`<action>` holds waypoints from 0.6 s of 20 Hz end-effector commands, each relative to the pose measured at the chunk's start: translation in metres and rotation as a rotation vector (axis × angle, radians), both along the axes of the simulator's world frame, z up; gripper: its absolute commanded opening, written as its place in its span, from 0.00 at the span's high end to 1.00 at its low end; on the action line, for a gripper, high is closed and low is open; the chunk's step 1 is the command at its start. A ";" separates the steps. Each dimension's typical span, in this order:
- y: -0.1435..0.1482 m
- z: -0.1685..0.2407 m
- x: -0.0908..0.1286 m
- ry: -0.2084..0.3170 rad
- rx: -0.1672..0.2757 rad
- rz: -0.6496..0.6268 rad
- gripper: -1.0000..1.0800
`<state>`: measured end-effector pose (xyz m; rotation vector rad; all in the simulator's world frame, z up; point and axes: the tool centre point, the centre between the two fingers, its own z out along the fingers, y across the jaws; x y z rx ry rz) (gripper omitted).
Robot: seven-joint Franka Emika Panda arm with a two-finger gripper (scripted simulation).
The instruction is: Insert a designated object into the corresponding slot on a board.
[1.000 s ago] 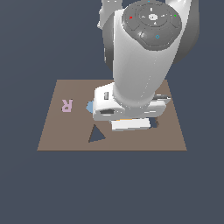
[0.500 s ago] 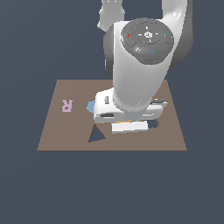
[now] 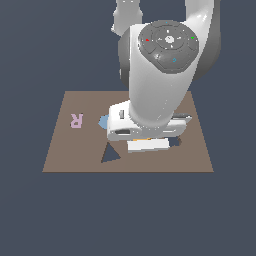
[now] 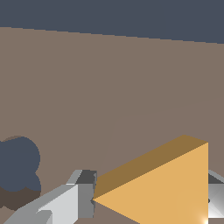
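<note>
Wrist view shows the pincer (image 4: 151, 203) clenched on the orange triangle (image 4: 166, 188), held just above the board (image 3: 60, 150); the triangular slot (image 3: 110, 153) lies toward the exterior view's left of the pincer, still uncovered

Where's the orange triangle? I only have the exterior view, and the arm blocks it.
Observer: The wrist view shows the triangle inside the gripper, with one finger against its tip and the other at the opposite edge.
Operator: Is it lifted?
Observer: Cannot tell. The wrist view shows the board behind it, with no clear gap or shadow.
Operator: Does the wrist view show the triangle slot?
Observer: No. Only the wavy cutout shows there, off to one side of the gripper.
</note>
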<state>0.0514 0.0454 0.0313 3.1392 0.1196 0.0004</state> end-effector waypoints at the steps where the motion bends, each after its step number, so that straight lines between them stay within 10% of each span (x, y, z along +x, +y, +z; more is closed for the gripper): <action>1: 0.000 0.003 0.000 0.000 0.000 0.000 1.00; 12: -0.003 0.002 -0.002 0.001 0.000 0.056 1.00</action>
